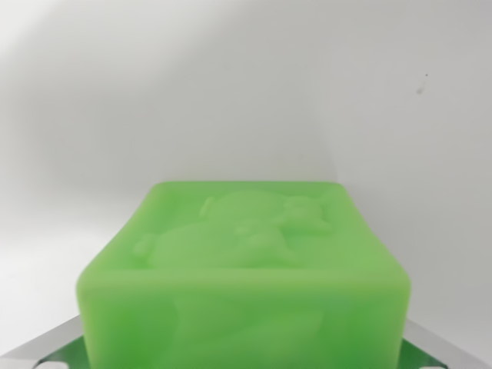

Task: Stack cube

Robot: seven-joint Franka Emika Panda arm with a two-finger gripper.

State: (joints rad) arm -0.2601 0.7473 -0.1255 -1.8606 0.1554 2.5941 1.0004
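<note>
One view is all I have, from the wrist, and the green cube (242, 269) fills its lower half, so I take that cube as my landmark. Of the pincer I see only two pale grey metal slivers at the bottom edge: one at the cube's lower corner on the wrist view's left (46, 346), one at the lower corner on the wrist view's right (442, 346). Each sits right against a side of the cube, so the block lies between them, but the contact itself is out of frame. I cannot tell whether the fingers are pressing on the cube or merely flanking it, nor how wide they stand.

The cube is translucent, bright green, with rounded edges. Its top face tilts away from the camera and carries a raised relief, a rounded figure I cannot make out clearly. The near face, toward the bottom of the picture, shows a fainter shape under its surface.

Small dark green patches with white marks show at both bottom corners beside the cube; I cannot tell what they belong to.

Beyond the cube lies a plain white surface (231, 84), softly shaded. A few small dark specks (420, 90) sit up and to the wrist view's right of the cube, well apart from it.
</note>
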